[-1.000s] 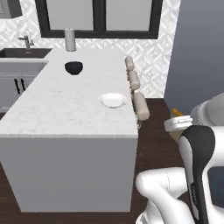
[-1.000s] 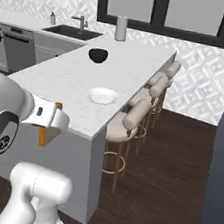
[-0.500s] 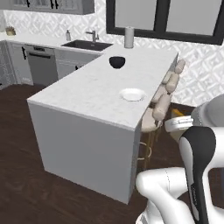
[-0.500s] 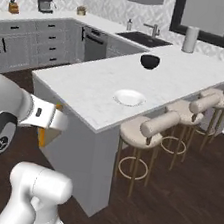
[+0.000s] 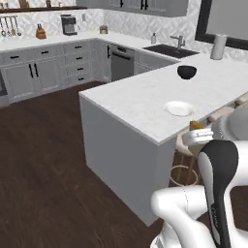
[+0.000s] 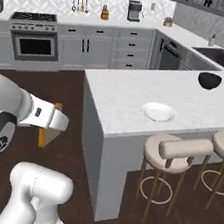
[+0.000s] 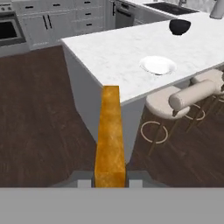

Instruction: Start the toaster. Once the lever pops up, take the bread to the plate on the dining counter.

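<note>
Bread (image 7: 110, 135) sits pinched between the tips of the end effector (image 7: 110, 181), standing up edge-on as a narrow orange-tan slab in the hand view. From the right base view the same slice (image 6: 47, 131) hangs under the white wrist, out over the dark wood floor and well apart from the dining desk (image 6: 126, 93). In the left base view just a corner of it (image 5: 196, 125) peeks above the wrist, at about 5 o'clock from the plate (image 5: 178, 108).

The slice looks light and fairly stiff, toasted, likely crumbly at the edges. Taking it across its flat faces near one end, as now, seems sensible; a harder squeeze could crack it, and a quick swing might tip it in the grip.

The plate (image 7: 158, 65) lies flat on the marble top near the stool-side edge, at roughly 1 o'clock from the bread in the hand view, with a dark bowl (image 7: 180, 26) farther along at 1 o'clock beyond it. The padded stools (image 7: 183, 97) stand just below that edge.

No brand, label or legible writing can be made out anywhere.
</note>
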